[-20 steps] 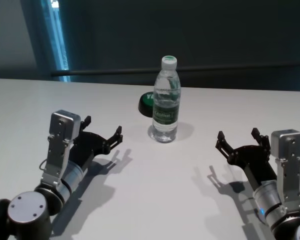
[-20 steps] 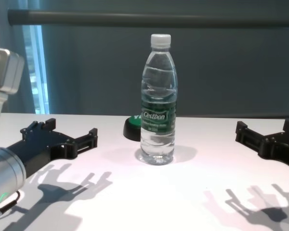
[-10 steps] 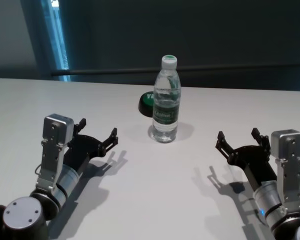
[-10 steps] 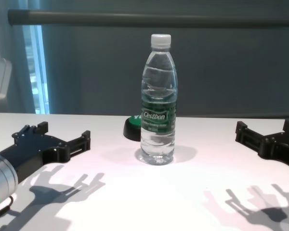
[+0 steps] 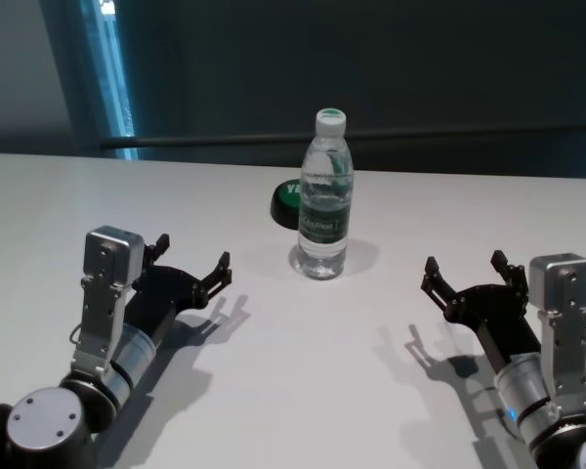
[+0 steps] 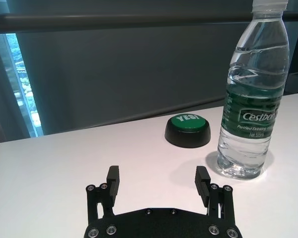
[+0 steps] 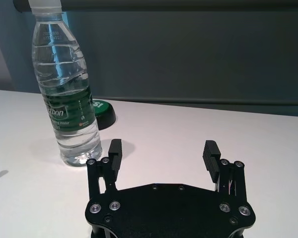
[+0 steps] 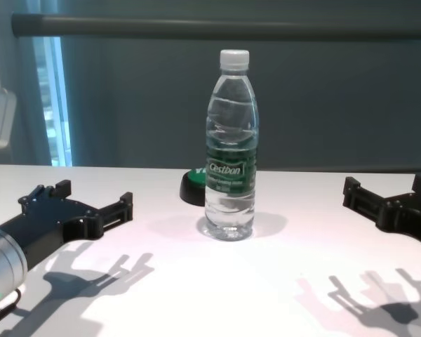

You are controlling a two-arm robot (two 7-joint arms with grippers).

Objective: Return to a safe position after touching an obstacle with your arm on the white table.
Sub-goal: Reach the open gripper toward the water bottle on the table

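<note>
Head view: tall clear plastic water bottle [image 5: 324, 195] with white cap stands upright mid-counter, toward the far edge of the glossy white counter [image 5: 303, 371]. Left end effector [image 5: 189, 272] spread, empty, near left edge, apart from bottle. Right end effector [image 5: 467, 280] spread, parked near right edge. Retreat looks nearly done.

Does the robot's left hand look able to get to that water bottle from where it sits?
Probably yes. The left hand is open, low over the white table and apart from the water bottle, with only bare tabletop between them. The green button sits behind the bottle, out of the way.
</note>
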